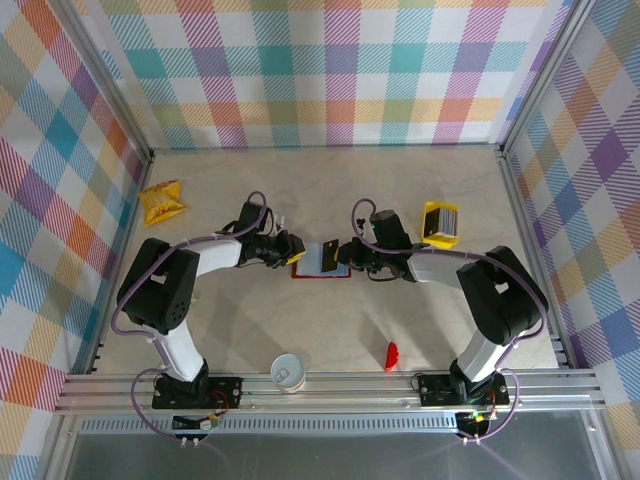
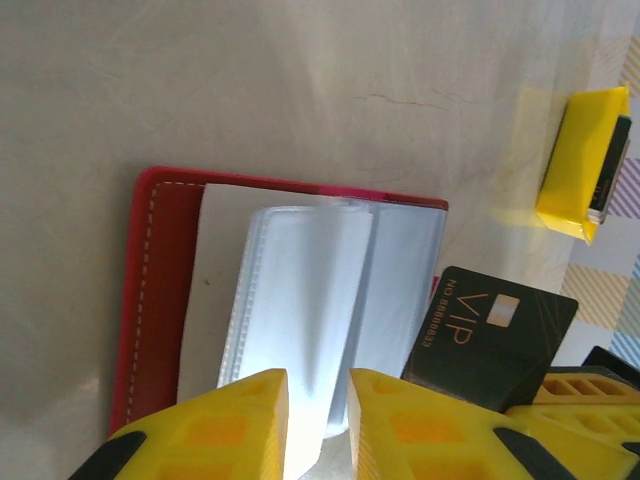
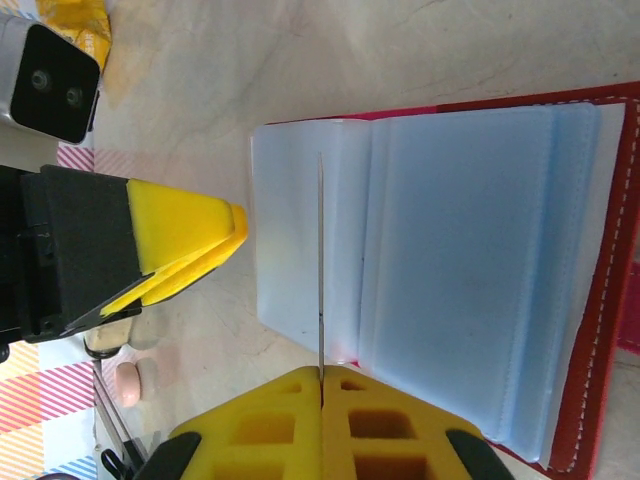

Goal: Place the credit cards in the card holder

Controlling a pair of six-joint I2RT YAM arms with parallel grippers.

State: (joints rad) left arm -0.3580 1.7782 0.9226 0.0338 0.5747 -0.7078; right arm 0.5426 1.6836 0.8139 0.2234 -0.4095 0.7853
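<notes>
Holder position: card holder (image 1: 318, 273) lies open and flat on the table (image 1: 250, 330), mid-way between the two arms, red cover down, pale grey-blue plastic sleeves facing up
Holder detail: in the left wrist view the red cover (image 2: 160, 290) shows white stitching along one edge; the sleeves (image 3: 480, 250) fan from the spine, one page slightly lifted
Left gripper: left gripper (image 1: 293, 252) low at the holder's left edge; yellow fingers (image 2: 230, 425) parted by a narrow gap, with the edge of a clear sleeve showing in that gap (image 2: 318, 400); cannot tell whether the sleeve is pinched or merely between them
Left gripper, seen from opposite: its tips (image 3: 235, 225) sit just beside the outer edge of the sleeves, close to the table
Right gripper: right gripper (image 1: 345, 258) clamped tight on a black card (image 1: 325, 256), jaws pressed flat on both faces (image 3: 322, 385)
Held card: black card stands on edge over the sleeves, seen as a thin line (image 3: 320, 260); gold "VIP" lettering and a chip on its face (image 2: 490, 330)
Remaining cards: credit cards (image 1: 440, 222) in an open yellow box, tilted, well to the right of the holder near the right wall (image 2: 585, 165); a striped face shows on top
Other items: yellow snack packet (image 1: 163, 202) far left; small can (image 1: 288, 372) and a red curved piece (image 1: 391, 356) near the front edge
</notes>
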